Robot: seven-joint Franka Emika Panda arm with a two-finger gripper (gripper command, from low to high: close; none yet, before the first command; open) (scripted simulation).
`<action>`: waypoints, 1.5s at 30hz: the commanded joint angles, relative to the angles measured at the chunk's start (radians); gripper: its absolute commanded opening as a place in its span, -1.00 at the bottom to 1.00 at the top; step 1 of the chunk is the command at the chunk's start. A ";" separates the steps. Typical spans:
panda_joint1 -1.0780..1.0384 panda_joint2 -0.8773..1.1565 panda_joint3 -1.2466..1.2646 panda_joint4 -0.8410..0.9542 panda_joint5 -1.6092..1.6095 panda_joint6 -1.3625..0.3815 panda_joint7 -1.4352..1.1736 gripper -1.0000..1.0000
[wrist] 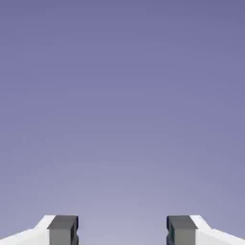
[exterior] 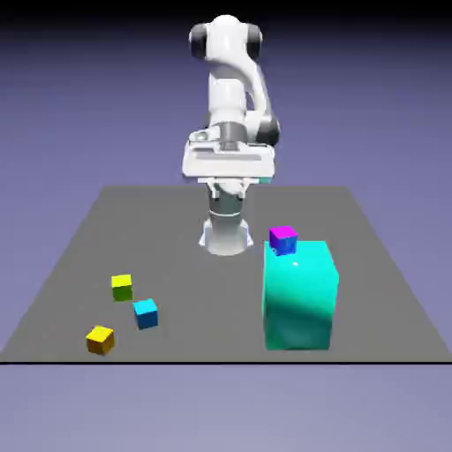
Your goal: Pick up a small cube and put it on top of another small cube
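Hand [wrist: 122, 232]: fingers spread wide, nothing between them, only backdrop ahead. It hangs high above the table [exterior: 371, 265]. Orange-yellow cube [exterior: 100, 339] rests near the table's front edge at the exterior view's left, beside the cyan-blue cube [exterior: 146, 312] and lime-yellow cube [exterior: 122, 286]. Magenta-topped cube [exterior: 282, 239] sits on top of the teal block [exterior: 300, 297].

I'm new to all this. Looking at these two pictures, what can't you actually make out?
- Hand view: only the blue-violet backdrop and the two grey fingers show, spread with nothing between; no cube or table appears.
- Exterior view: the fingers cannot be made out on the white robot arm.
- Exterior view: the tiny magenta-topped cube on the large teal block hides its far sides.
- Exterior view: the tiny orange-yellow cube hides its far sides.
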 commanded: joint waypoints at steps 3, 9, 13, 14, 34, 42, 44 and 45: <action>-0.013 0.109 -0.041 0.081 0.029 -0.064 -0.032 0.00; -0.038 0.326 -0.122 0.243 0.088 -0.192 -0.095 0.00; -0.055 0.471 -0.176 0.351 0.127 -0.278 -0.137 0.00; -0.060 0.507 -0.190 0.378 0.137 -0.299 -0.148 0.00; -0.156 1.189 -0.384 0.840 0.336 -0.595 -0.347 0.00; -0.127 1.106 -0.412 0.828 0.298 -0.665 -0.324 -1.00; -0.098 1.034 -0.369 0.799 0.273 -0.702 -0.313 -1.00; -0.084 0.998 -0.348 0.785 0.261 -0.721 -0.308 -1.00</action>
